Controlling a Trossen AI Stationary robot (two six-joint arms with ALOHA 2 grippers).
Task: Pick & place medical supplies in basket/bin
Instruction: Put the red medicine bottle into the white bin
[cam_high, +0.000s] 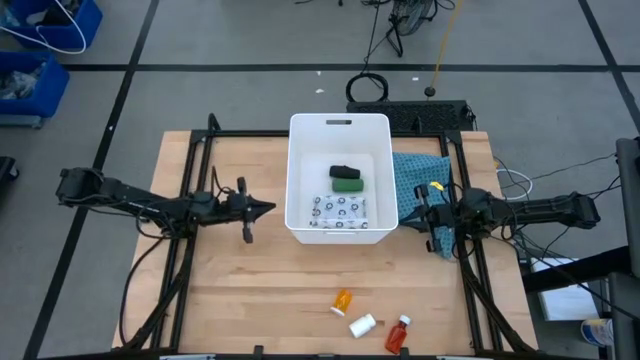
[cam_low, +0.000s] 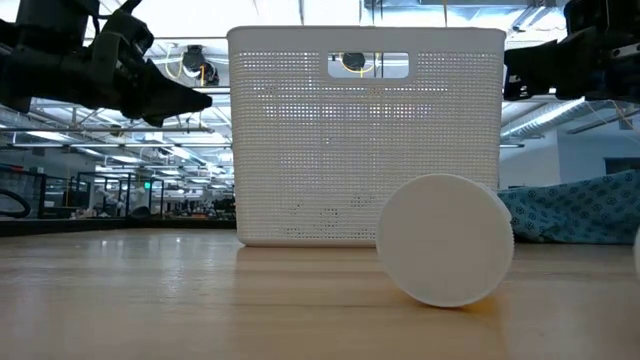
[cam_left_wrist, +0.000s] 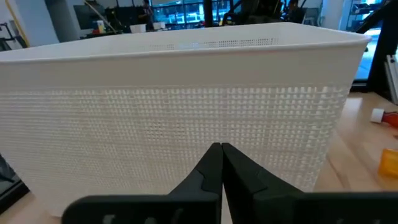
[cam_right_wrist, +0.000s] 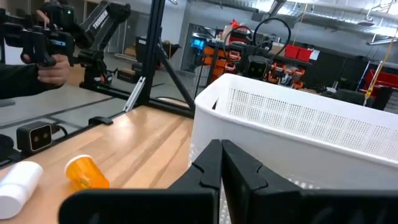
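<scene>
The white tub (cam_high: 339, 125) stands mid-table on its base; inside lie the white dark-patterned packet (cam_high: 339, 209), the green roll (cam_high: 347, 184) and the black oblong piece (cam_high: 344, 171). The orange bottle (cam_high: 342, 301), white cylinder (cam_high: 362, 325) and red white-capped bottle (cam_high: 398, 334) lie on the wood near the near edge. My left gripper (cam_high: 270, 208) hovers shut just left of the tub, its fingertips (cam_left_wrist: 221, 149) facing the perforated wall. My right gripper (cam_high: 410, 212) hovers shut right of the tub, over the teal cloth (cam_high: 420, 185).
The low view shows the orange bottle lying on its side in front of the tub (cam_low: 365, 140). Blue bins (cam_high: 40, 50) sit on the floor beyond the far left corner. A person's hand (cam_right_wrist: 53, 68) holds a device in the room past the table. Bare wood lies left of the tub.
</scene>
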